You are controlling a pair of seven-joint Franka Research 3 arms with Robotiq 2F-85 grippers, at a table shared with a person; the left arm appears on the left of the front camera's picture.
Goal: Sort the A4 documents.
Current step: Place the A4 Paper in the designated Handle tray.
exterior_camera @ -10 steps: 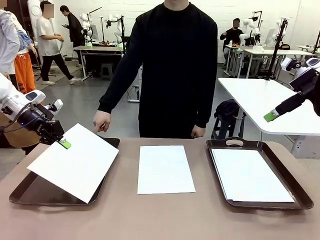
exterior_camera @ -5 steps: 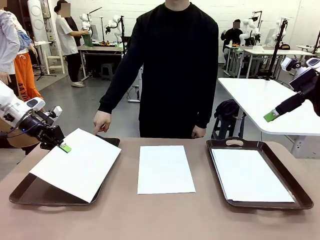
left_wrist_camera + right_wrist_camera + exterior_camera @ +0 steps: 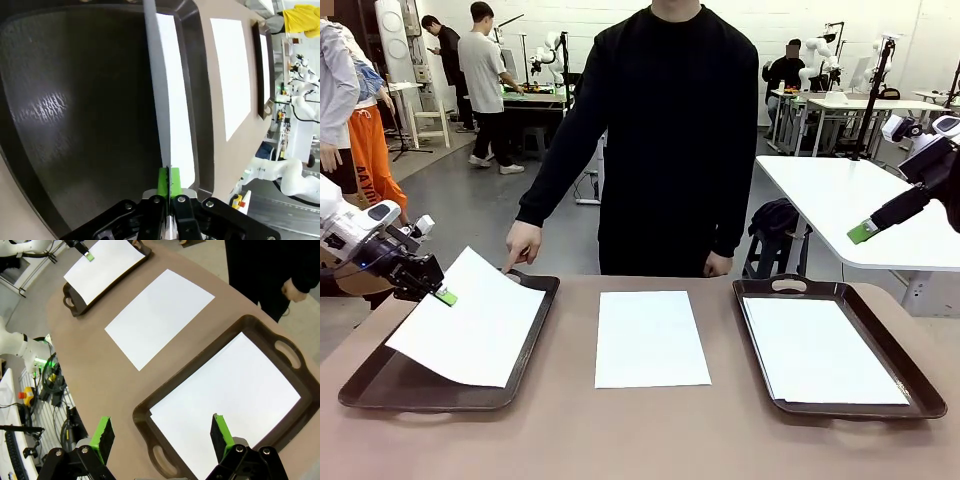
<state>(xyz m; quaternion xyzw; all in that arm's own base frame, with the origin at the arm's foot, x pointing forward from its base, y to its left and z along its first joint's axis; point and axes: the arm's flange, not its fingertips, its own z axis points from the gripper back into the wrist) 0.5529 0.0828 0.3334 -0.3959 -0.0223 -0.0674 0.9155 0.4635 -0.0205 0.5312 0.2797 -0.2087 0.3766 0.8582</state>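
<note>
- Front view: the left gripper [image 3: 440,294] is clamping the middle of the left edge of a blank white held sheet [image 3: 470,322], which is slanting over the left tray [image 3: 375,388]. Its near edge is dipping into the tray, and contact is hard to make out.
- A middle sheet [image 3: 651,338] is lying flat on the table [image 3: 620,430] between the trays. A tray sheet [image 3: 820,350] is lying inside the right tray [image 3: 918,392].
- A person's hand [image 3: 523,243] is pointing at the left tray's far rim. The right gripper [image 3: 863,232] is hanging high at the right.
- Left wrist view: the green pads [image 3: 163,180] are pinching the held sheet [image 3: 172,90], which is showing edge-on as a thin strip.
- Right wrist view: the right gripper [image 3: 161,434] is hovering above the right tray [image 3: 145,417], jaws wide apart and gripping nothing. One finger is covering part of the tray sheet [image 3: 225,395].
</note>
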